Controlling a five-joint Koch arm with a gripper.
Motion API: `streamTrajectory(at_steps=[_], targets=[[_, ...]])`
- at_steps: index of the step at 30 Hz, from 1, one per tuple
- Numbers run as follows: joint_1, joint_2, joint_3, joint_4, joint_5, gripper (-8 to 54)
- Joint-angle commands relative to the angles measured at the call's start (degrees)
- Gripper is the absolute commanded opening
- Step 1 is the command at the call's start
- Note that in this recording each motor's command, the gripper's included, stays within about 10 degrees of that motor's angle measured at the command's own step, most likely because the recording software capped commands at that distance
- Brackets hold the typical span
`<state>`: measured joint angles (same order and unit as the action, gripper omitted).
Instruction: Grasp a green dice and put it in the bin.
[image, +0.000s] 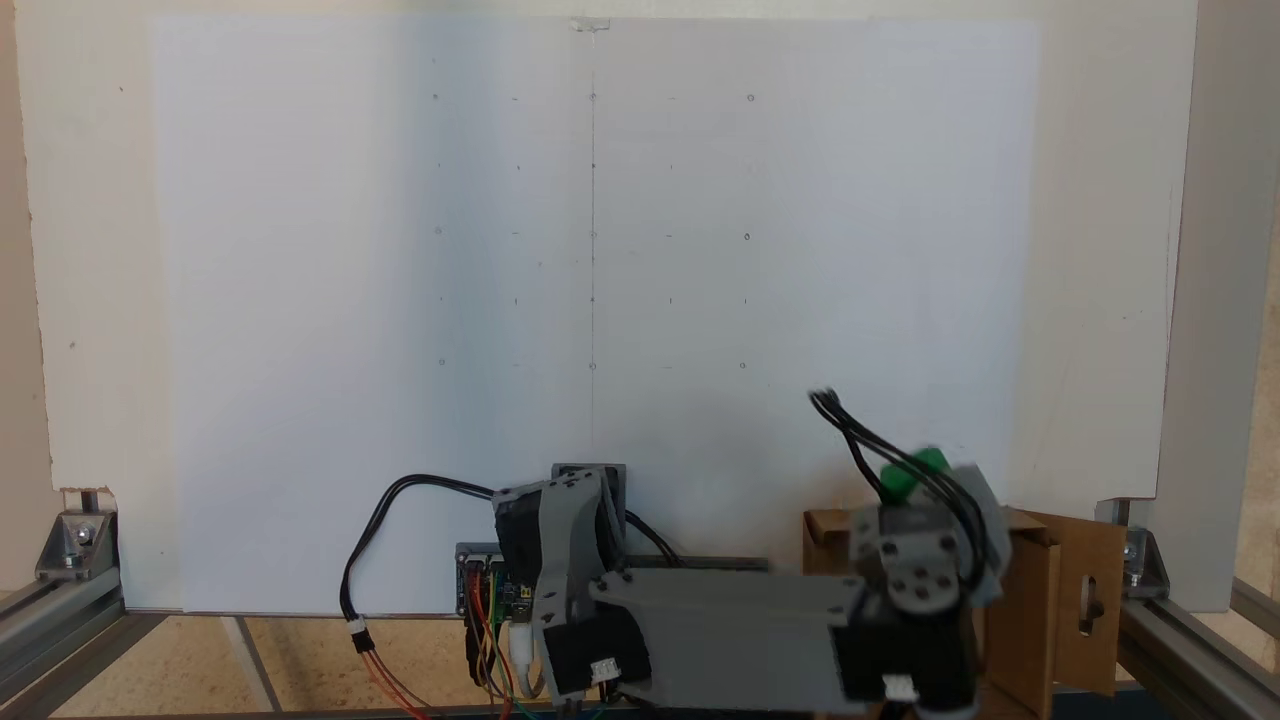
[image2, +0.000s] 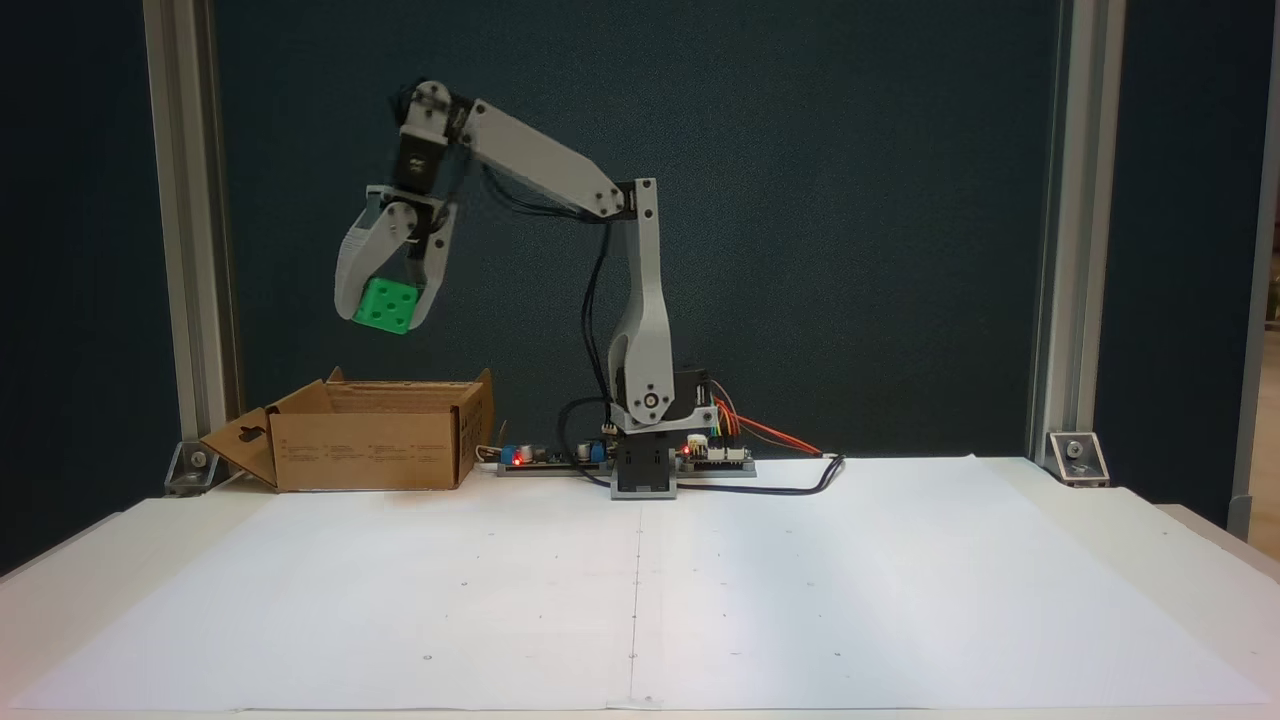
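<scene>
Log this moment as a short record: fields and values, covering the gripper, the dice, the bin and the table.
gripper: gripper raised in the air, fingers closed on the dice
green dice: green dice held off the table, a five-pip face toward the front fixed view
bin: bin of brown cardboard, open at the top, a flap with a handle hole folded outward
dice versus bin: above the bin's open top, apart from it
table: table covered with white paper
task stage: dice grasped, not yet dropped
</scene>
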<state>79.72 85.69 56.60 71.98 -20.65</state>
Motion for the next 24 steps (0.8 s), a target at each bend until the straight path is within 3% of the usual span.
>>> streamTrajectory(at_steps=[1, 6, 11, 21, 22, 23, 24], targets=[[9.2, -1.5, -1.8, -4.0, -6.5, 11.4], [25.0, -7.0, -1.8, -7.5, -10.4, 11.4], [27.9, -13.4, 0.8, -16.5, -11.8, 11.4], [28.0, -14.2, 8.8, -22.0, -13.3, 11.4], [27.9, -14.2, 9.0, -22.1, -13.3, 16.8], [27.7, -14.2, 9.8, -22.4, -13.2, 30.8], [27.6, -14.5, 10.8, -22.4, -13.2, 32.3]])
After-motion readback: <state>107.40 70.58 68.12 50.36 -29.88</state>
